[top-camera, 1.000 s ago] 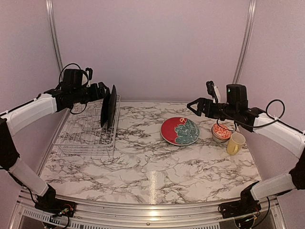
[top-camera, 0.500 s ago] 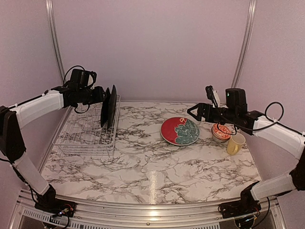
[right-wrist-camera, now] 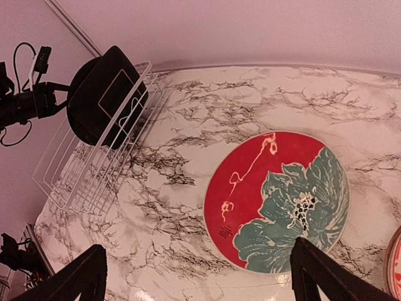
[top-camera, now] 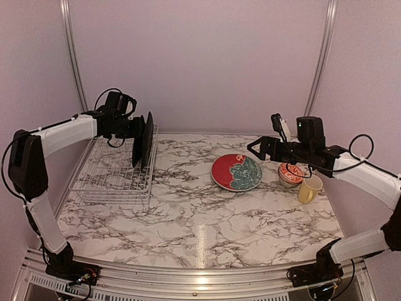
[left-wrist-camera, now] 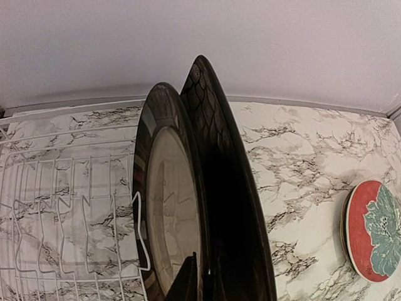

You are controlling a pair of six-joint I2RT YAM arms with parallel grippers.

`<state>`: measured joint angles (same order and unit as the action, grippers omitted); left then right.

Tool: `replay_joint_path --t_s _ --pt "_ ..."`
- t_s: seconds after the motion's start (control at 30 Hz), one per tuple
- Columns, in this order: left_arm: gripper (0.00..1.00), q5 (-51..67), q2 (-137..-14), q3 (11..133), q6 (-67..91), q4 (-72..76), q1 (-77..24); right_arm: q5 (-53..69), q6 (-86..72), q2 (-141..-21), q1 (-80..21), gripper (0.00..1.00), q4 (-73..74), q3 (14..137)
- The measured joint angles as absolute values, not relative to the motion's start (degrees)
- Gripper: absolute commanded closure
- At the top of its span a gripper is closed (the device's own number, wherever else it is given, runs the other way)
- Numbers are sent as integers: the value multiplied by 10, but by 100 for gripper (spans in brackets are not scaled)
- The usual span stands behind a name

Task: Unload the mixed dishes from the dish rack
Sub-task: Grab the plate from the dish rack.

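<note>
Along the right-hand side of the dish rack (top-camera: 109, 179): two black plates (top-camera: 143, 139), upright on edge in the slots, faces close together. At their top rim: left gripper (top-camera: 136, 126). In the wrist view, one fingertip (left-wrist-camera: 188, 282) shows dark against the pale face of the nearer plate (left-wrist-camera: 166, 207); second finger lost against the farther plate (left-wrist-camera: 225, 182). Jaws apparently narrow; firm clamp on a rim cannot be told.

Hazards, as judged from this position:
- Second plate dragged or tipped out of its slot; cause: a finger wedged between the pair, or both rims pinched together.
- Slip and drop onto wire or marble; cause: shallow hold on a thin glossy rim.
- Rack pulled along the table (top-camera: 200, 219); cause: lower edge caught on a wire during a slanted lift; lift straight up.

Already unloaded, right of centre: red plate (top-camera: 236, 172), patterned bowl (top-camera: 290, 172), yellow mug (top-camera: 309, 188). Above the red plate: right gripper (top-camera: 254, 145), jaws wide apart, holding nothing, well apart from the rack. Guard against contact with that arm or those dishes when setting down nearby.
</note>
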<state>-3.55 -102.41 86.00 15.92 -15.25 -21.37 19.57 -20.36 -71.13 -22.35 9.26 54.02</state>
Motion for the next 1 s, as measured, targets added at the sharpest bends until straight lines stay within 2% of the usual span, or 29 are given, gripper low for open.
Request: replay_joint_path --t_s 0.07,0.2,0.3,0.53,1.0 --pt "89 -36 -1034 868 154 -155 -214 193 -203 -711 -223 1 95 540" --pt "81 -33 -1045 877 144 -159 -214 189 -200 -711 -223 1 101 540" --pt "90 -28 -1050 886 139 -162 -213 188 -199 -711 -223 2 102 540" --pt "100 -7 -1052 890 132 -164 -196 189 -199 -711 -223 2 104 541" --pt "100 34 -1029 890 129 -191 -182 189 -203 -715 -223 2 103 547"
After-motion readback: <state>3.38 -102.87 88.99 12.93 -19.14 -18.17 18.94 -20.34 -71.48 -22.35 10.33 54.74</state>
